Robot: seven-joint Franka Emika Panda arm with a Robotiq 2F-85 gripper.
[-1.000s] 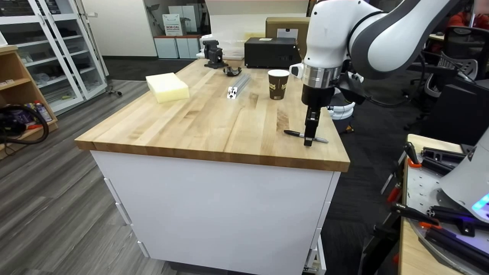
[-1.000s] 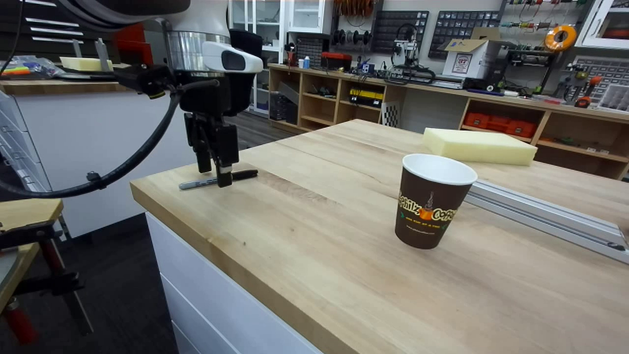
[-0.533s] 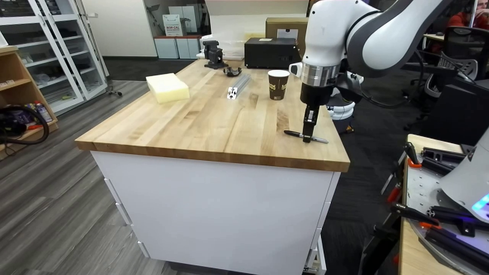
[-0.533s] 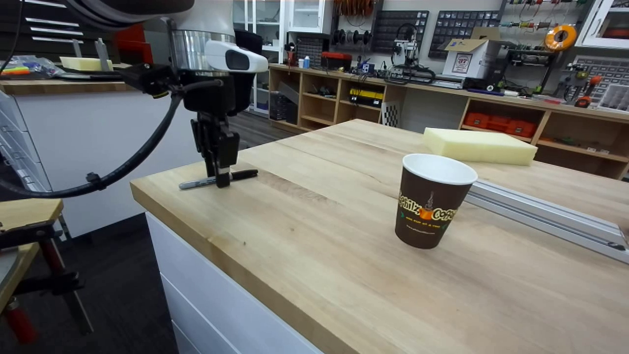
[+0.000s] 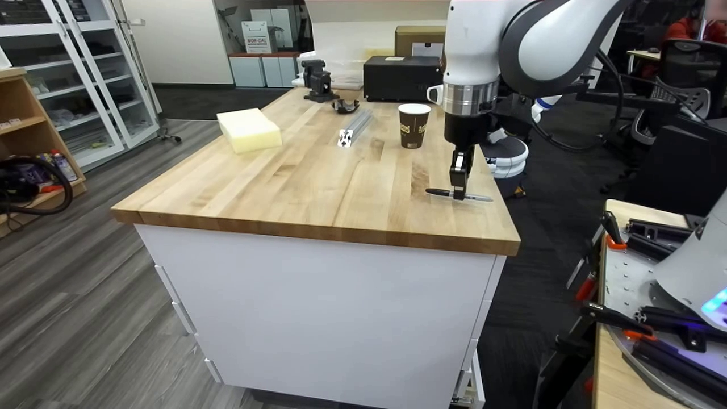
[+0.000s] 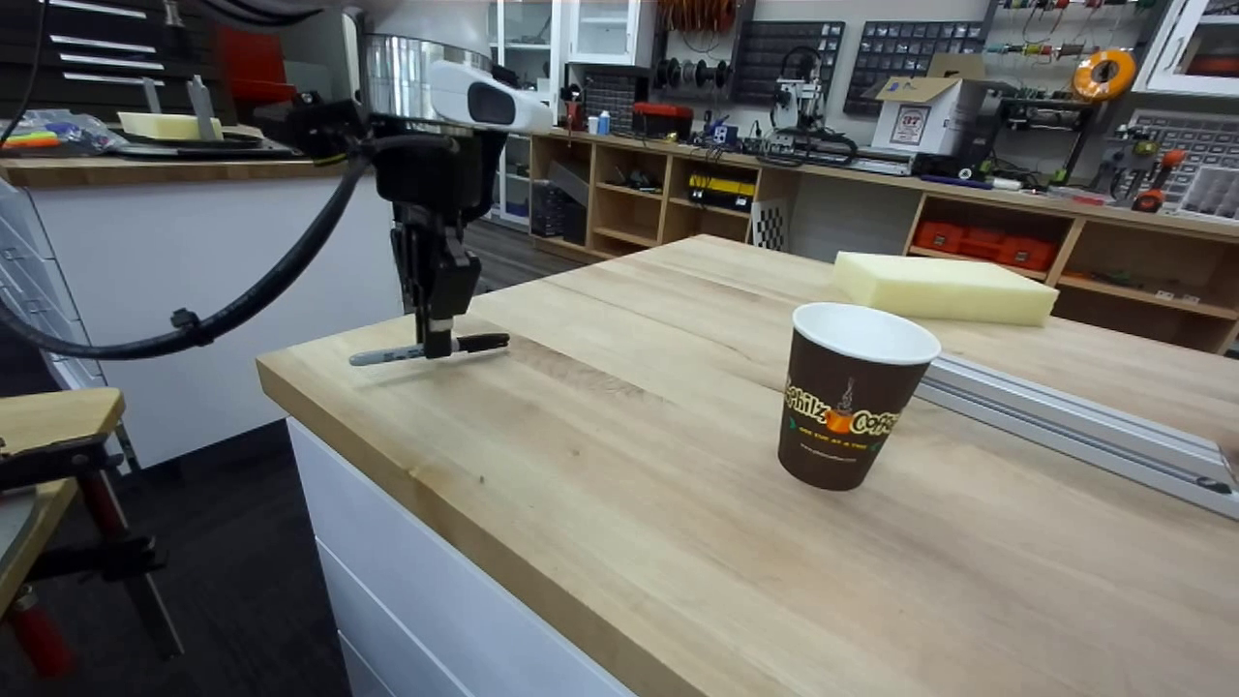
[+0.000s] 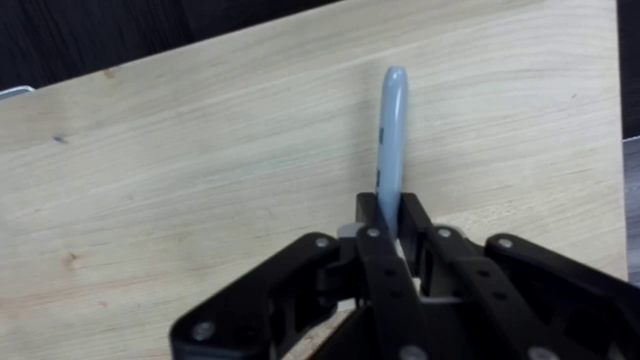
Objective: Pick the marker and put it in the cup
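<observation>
The marker, a grey barrel [image 6: 382, 356] with a black cap [image 6: 486, 342], lies level across my gripper [image 6: 436, 345], near the corner of the wooden table. Both fingers pinch it around the middle, and a faint shadow beneath suggests it hangs slightly above the wood. In the wrist view the grey end of the marker [image 7: 393, 130] sticks out beyond the gripper [image 7: 389, 202], while its capped end is hidden by the fingers. The cup [image 6: 840, 426], dark brown paper with a white rim, stands upright and apart from the gripper in both exterior views [image 5: 413, 128].
A pale yellow foam block [image 5: 250, 130] and a silver aluminium profile [image 5: 355, 128] lie on the table beyond the cup. Farther back are a black box [image 5: 402, 79] and a black vise-like tool [image 5: 318, 79]. The table edge [image 6: 465, 542] runs close to the gripper.
The jaws have come together on the marker. Gripper and marker are still low over the table, and the arm has shifted slightly toward the cup's end.
</observation>
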